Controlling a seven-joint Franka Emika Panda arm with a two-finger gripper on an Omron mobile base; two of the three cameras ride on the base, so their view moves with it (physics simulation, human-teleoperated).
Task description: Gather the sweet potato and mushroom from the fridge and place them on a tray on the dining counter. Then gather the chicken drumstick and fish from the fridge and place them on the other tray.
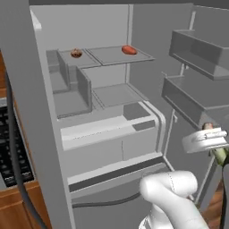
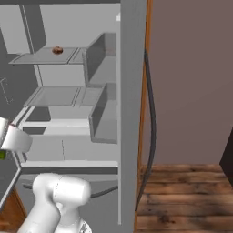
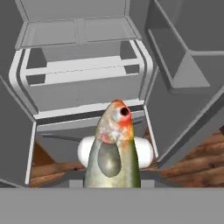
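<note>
fridge (image 1: 27, 112) stands open; shelves and door bins in plain sight in both base views.

gripper (image 3: 113, 175): the hand view shows the fish (image 3: 113, 148) standing up from the bottom centre of the frame, head with red mouth and dark eye pointing toward the fridge interior. fingers are narrowed onto its body, only a little apart; fingertips themselves are hidden behind the fish. judged: firm hold. in the left base view the wrist sits at the right edge of the frame, with a sliver of olive fish body below it, in front of the open door bins and clear of the shelves.

left in the fridge: two small items on the top shelf, upper middle of the left base view. a brown round one (image 1: 76, 53) toward the left, a reddish oblong one (image 1: 129, 49) toward the right, well apart. too small to name with certainty; mushroom and sweet potato would fit. the right base view shows the brown one at upper left. no drumstick seen on any visible shelf.

progress, as a judgement: fish is out of its shelf but not yet delivered. the dining counter and trays are out of frame, so what lies on them cannot be told. if the two shelf items are the vegetables, the first tray is not filled. remaining for the fish: carry to counter, set on tray.
</note>
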